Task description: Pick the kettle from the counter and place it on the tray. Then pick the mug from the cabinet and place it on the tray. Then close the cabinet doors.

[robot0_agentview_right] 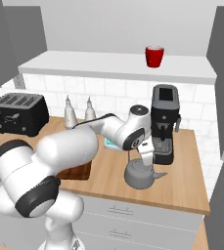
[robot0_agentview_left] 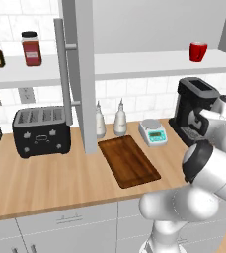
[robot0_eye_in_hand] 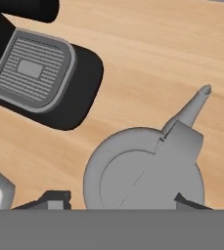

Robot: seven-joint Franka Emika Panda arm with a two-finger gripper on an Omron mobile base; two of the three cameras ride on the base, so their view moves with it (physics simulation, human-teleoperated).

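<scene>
Fingers of the gripper (robot0_agentview_right: 144,165) stand directly over the kettle (robot0_agentview_right: 142,176), one on each side of its arched handle in the hand view, but we cannot tell from these pictures whether they have clamped onto it or hang loose about it. We go through the scene from left to right. At the left of the left base view we note the toaster (robot0_agentview_left: 41,130) and the open cabinet door (robot0_agentview_left: 85,74) with its bar handle. Just right of that door the tray (robot0_agentview_left: 128,160) lies bare on the counter (robot0_agentview_left: 45,183), so nothing has been delivered to it. Further right, in the right base view, the kettle rests on the worktop in front of the coffee machine (robot0_agentview_right: 164,123), well apart from the tray. Above it the mug (robot0_agentview_right: 154,56) stands on the white inner shelf of the cabinet (robot0_agentview_right: 118,66), untouched. We judge the task to be at its first step: the kettle is not yet lifted, and the mug and the doors all remain to be dealt with.
</scene>
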